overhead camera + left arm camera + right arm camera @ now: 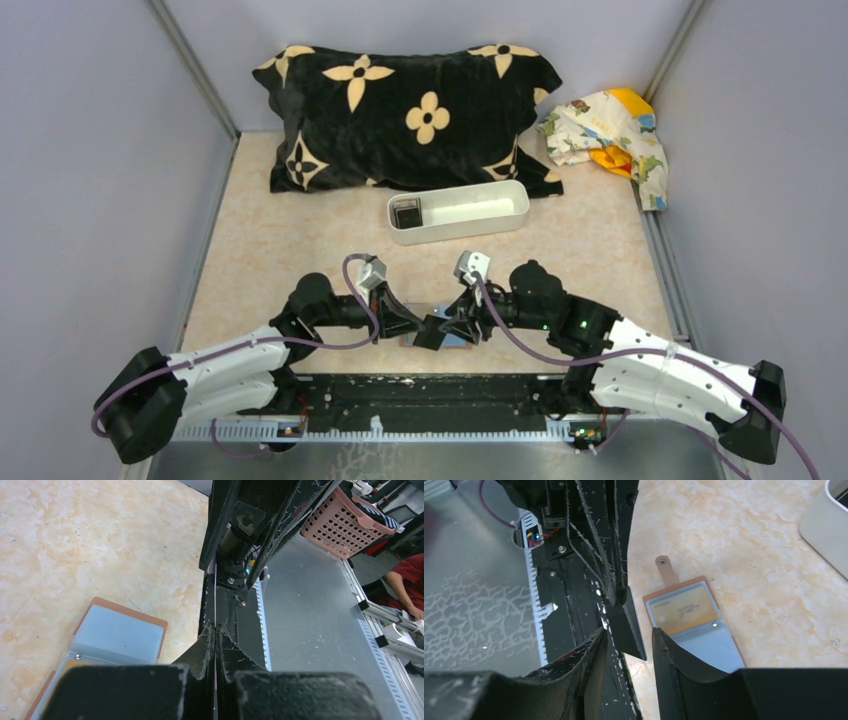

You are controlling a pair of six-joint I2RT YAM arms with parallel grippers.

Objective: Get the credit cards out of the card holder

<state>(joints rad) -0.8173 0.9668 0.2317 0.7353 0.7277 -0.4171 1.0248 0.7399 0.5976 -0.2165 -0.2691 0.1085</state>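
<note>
1. Left gripper (215,632): fingers pressed shut on a dark card (626,625), pinching it at its upper end. The card hangs edge-on from the tips, clear of the table (300,240).
2. Right gripper (629,635): fingers moderately wide apart, one on either side of the card's lower corner. Neither pad looks to be touching it, but I cannot rule out a light brush on the near side.
3. Card holder (120,636): lies open and flat on the table, below both sets of fingertips and just to one side. Nothing grips it. The blue pockets face up.
4. A tan-yellow card (684,611) sits in the holder's pocket at the strap end, just beyond the right fingertips.
5. White tray (470,228): well beyond both grippers. A second dark card (407,212) lies inside it, at the end on the left gripper's side.
6. Step in hand, as I read it: a mid-air pass of the dark card from the left fingers to the right. One card looks already put away and the tan-yellow one is not yet pulled.
7. Next move calls for the right fingers to close squarely on the card's flat faces before the left fingers let go. The card is thin and likely slick, so an off-centre pinch could let it swivel or drop.
</note>
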